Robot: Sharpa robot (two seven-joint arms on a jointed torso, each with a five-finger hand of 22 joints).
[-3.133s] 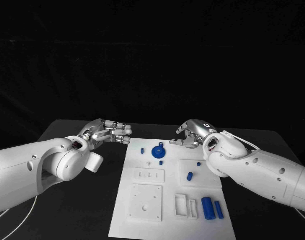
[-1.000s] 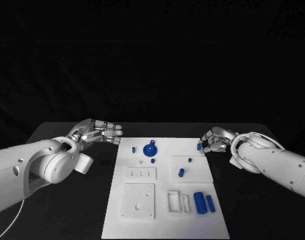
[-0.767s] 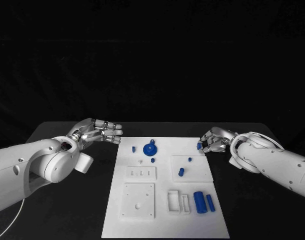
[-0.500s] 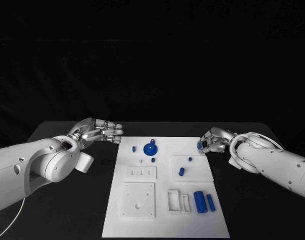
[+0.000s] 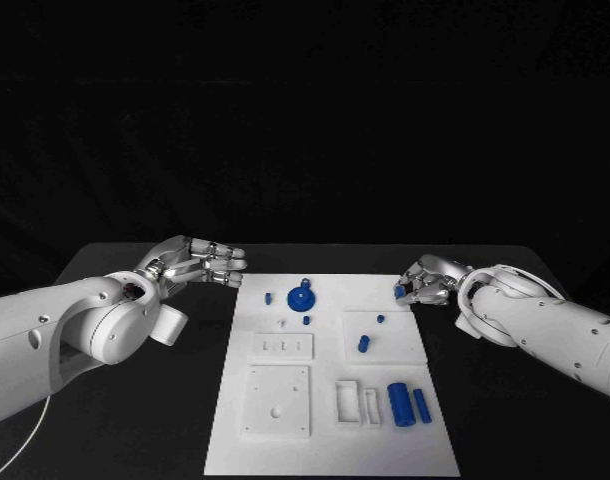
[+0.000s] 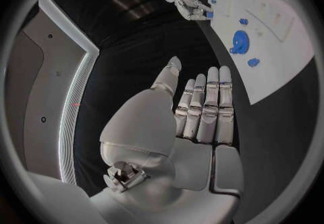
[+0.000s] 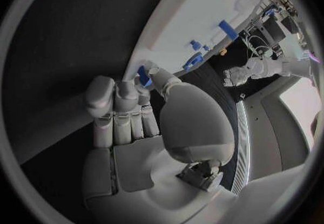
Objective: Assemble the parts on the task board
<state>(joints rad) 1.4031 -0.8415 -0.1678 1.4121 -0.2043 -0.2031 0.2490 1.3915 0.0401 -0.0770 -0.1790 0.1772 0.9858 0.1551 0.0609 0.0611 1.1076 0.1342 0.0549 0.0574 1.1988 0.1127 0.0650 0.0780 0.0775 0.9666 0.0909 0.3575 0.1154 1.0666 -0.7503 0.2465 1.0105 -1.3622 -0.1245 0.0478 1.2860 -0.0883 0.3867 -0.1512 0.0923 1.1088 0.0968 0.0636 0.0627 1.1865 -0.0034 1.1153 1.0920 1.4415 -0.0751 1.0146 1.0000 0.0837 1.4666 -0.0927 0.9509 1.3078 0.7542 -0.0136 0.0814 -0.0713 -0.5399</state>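
Note:
The white task board (image 5: 327,440) lies in the middle of the table. At its far right edge my right hand (image 5: 428,280) pinches a small blue part (image 5: 399,291) in its fingertips; the right wrist view shows that part (image 7: 143,76) between the thumb and the fingers. My left hand (image 5: 197,262) hovers off the board's far left corner, fingers together and holding nothing. A round blue part (image 5: 301,297) lies at the board's far end, with small blue pieces (image 5: 364,344) nearer the middle.
Two blue cylinders (image 5: 400,404) lie side by side at the board's near right. White blocks (image 5: 276,400) and a slotted holder (image 5: 351,400) sit on the near half. Black table (image 5: 132,420) surrounds the board.
The camera has shifted since the earliest frame. My right hand went from over the board's far end to its far right edge and has held nearly still over the last second. The left hand stays put.

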